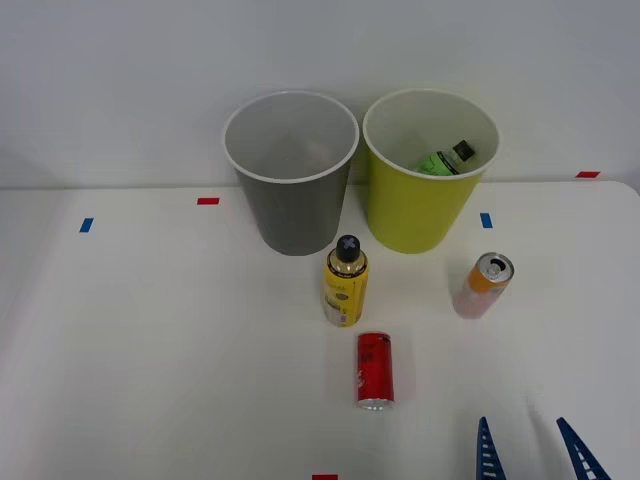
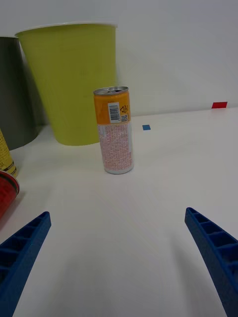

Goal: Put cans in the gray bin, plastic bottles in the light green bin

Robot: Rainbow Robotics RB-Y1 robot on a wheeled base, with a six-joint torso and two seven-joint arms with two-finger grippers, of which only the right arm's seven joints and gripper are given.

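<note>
Your hand (image 1: 532, 450) is open and empty, low over the surface (image 1: 150, 350).

The orange and pink can (image 2: 114, 130) stands upright ahead of your hand, well apart from both fingers. The red can (image 1: 375, 370) lies on its side off to your hand's left, with the yellow bottle (image 1: 345, 280) upright beyond it. Farther ahead stand the gray bin (image 1: 290, 175) and the light green bin (image 1: 430, 170), which holds the green bottle (image 1: 445, 160).

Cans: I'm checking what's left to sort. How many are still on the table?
2. The red can lies on its side near the table's front; the orange can stands upright before the green bin. The gray bin looks empty.
</note>
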